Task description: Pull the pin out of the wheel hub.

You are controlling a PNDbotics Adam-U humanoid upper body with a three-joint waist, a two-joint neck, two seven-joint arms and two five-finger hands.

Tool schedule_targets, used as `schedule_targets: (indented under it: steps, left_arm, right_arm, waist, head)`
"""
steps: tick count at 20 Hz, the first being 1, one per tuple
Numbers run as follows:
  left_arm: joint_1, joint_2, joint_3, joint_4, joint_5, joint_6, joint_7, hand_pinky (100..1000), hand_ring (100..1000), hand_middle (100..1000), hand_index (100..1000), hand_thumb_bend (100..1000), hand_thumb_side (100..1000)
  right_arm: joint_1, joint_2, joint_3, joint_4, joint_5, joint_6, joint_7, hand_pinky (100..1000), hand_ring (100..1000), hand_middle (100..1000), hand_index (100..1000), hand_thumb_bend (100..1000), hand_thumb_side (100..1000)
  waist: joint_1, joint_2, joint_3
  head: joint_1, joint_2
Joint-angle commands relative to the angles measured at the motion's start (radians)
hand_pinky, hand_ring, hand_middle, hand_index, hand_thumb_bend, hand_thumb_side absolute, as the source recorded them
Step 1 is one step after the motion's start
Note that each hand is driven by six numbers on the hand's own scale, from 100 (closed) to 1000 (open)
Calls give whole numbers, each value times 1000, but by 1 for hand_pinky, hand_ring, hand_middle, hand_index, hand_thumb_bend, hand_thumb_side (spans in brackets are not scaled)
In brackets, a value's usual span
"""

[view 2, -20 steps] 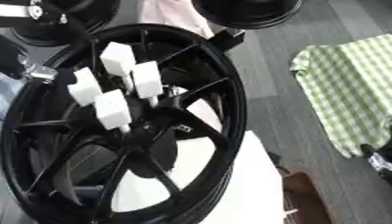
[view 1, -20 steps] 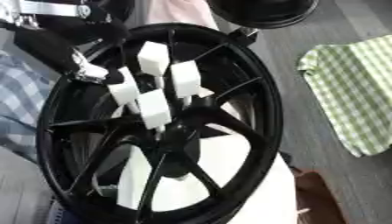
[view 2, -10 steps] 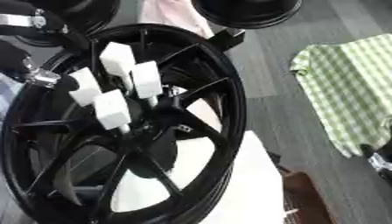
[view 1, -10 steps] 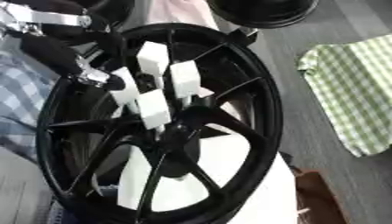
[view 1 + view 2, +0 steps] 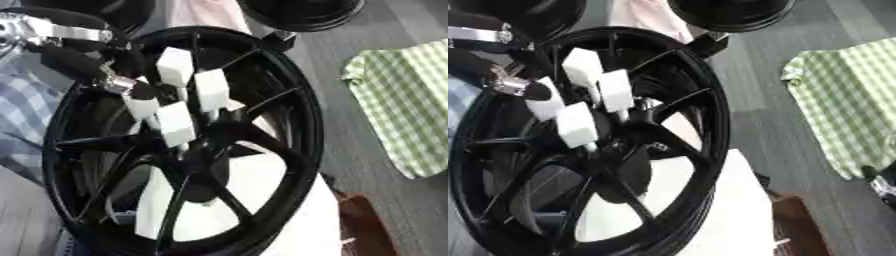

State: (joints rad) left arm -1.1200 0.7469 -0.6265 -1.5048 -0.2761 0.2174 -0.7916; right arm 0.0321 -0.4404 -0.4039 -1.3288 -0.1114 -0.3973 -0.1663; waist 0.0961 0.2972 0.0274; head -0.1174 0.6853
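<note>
A black spoked wheel (image 5: 297, 125) lies on a white surface. Several white block-headed pins stand in its hub (image 5: 206, 150): one at the top (image 5: 174, 67), one to its right (image 5: 212, 90), one nearest me (image 5: 175, 122) and one at the left (image 5: 143, 107). My left hand (image 5: 83, 60) comes in from the upper left, its fingers (image 5: 138, 90) curled onto the top of the left pin. Only a sliver of my right hand (image 5: 881, 182) shows at the right edge of the right eye view.
A green checked cloth (image 5: 402, 100) lies on the grey floor to the right. Another black wheel (image 5: 302, 12) sits at the top. A brown box (image 5: 363, 225) is at the lower right, and blue plaid fabric (image 5: 22, 115) at the left.
My left hand has come down and to the right from the rim onto the left pin. The pins stand as before. My right hand has stayed at the right edge.
</note>
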Motion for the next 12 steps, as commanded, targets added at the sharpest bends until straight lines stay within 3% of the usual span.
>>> schedule_targets:
  steps: [1, 6, 12]
  left_arm:
    - [-23, 15, 5, 2, -12, -8, -2, 875, 798, 609, 824, 657, 792]
    - [-19, 15, 5, 8, -19, -15, -7, 862, 790, 598, 819, 607, 691]
    - [-19, 8, 5, 21, -22, -8, -14, 840, 775, 574, 808, 549, 663]
  right_arm:
    - [0, -27, -4, -8, 3, -1, -3, 672, 721, 630, 807, 677, 234]
    - [0, -26, -4, -8, 2, -1, -4, 672, 721, 631, 807, 677, 234]
    - [1, -24, -3, -7, 3, -2, -3, 672, 721, 631, 807, 677, 234]
  waist:
    - [-5, -20, -1]
    - [-6, -19, -1]
    - [-7, -18, -2]
  head:
    - [2, 4]
    - [3, 5]
    - [4, 4]
